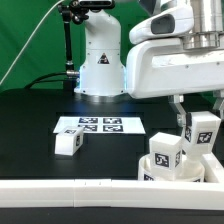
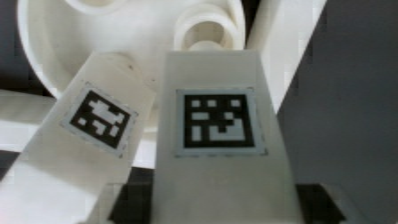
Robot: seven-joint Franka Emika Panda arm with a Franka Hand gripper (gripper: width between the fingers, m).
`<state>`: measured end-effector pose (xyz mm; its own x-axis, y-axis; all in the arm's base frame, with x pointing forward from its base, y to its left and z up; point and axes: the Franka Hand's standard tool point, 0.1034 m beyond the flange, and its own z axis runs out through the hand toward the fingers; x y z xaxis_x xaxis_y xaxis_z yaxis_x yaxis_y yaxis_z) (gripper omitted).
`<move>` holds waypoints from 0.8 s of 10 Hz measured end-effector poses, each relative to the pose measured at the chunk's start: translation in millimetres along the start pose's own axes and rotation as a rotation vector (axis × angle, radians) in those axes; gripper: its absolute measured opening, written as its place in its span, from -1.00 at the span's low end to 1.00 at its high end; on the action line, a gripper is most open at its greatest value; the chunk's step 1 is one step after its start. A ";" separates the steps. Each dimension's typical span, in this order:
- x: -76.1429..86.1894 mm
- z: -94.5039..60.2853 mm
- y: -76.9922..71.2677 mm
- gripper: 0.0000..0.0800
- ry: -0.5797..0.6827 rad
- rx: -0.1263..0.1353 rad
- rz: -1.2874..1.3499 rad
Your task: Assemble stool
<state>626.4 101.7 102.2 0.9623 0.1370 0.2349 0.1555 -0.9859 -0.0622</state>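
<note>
My gripper (image 1: 200, 118) is shut on a white stool leg (image 1: 201, 132) with a square tag, holding it upright at the exterior view's right. Just below it lies the round white seat disc (image 1: 190, 172), with another tagged leg (image 1: 164, 150) standing on it. A third leg (image 1: 68, 143) lies loose on the black table at the left. In the wrist view the held leg (image 2: 217, 110) fills the middle between my dark fingers (image 2: 139, 200). The second leg (image 2: 98, 115) is beside it, and the seat disc (image 2: 89, 40) shows a round hole (image 2: 210, 35) beyond.
The marker board (image 1: 100, 126) lies flat at the table's middle. A long white rail (image 1: 60, 192) runs along the front edge. The robot's white base (image 1: 100, 60) stands at the back.
</note>
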 end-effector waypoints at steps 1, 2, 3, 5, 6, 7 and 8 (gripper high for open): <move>-0.7 -0.9 -0.9 -0.15 -0.001 0.000 -0.001; 0.7 -3.2 -0.7 -0.15 0.002 0.000 -0.001; 0.9 -3.6 -0.7 -0.15 0.003 0.000 -0.001; -0.1 -3.2 -1.2 -0.15 0.001 0.001 -0.002; -1.4 -2.5 -1.6 -0.15 -0.001 0.001 -0.002; -3.6 -1.2 -1.6 -0.15 -0.004 0.001 -0.002; -5.7 0.2 -1.4 -0.15 -0.008 0.001 -0.002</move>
<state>620.8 102.4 100.7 0.9639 0.1397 0.2269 0.1575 -0.9855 -0.0625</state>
